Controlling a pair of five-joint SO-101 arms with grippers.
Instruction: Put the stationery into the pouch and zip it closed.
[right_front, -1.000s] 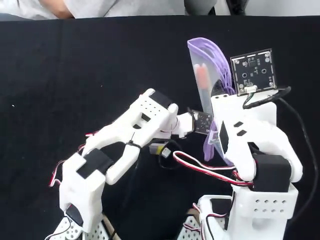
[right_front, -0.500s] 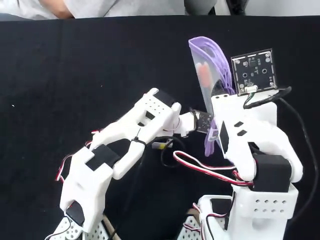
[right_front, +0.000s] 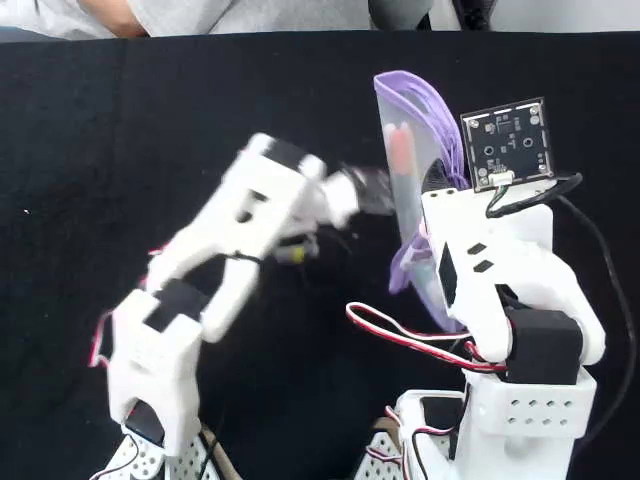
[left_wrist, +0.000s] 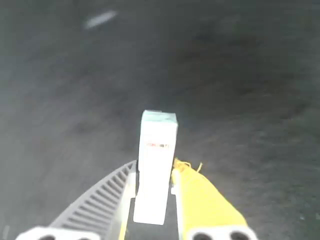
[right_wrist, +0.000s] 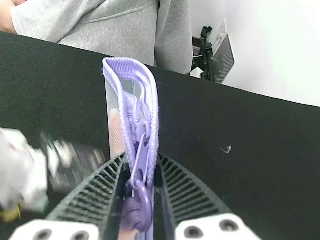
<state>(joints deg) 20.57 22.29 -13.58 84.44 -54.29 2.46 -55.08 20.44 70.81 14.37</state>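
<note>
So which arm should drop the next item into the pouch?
Left. The left gripper holds a small white box close to the purple pouch, while the right gripper is busy clamping that pouch upright.

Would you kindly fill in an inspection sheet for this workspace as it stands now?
Surface: black table.
Job's things: purple pouch held on edge; white box gripped.
Clutter: nothing seen.
Tools: left tool shut on the white box; right tool shut on the pouch.
Cables: red and white wires looped beside the right arm.
Surroundings: white wall behind the table.
</note>
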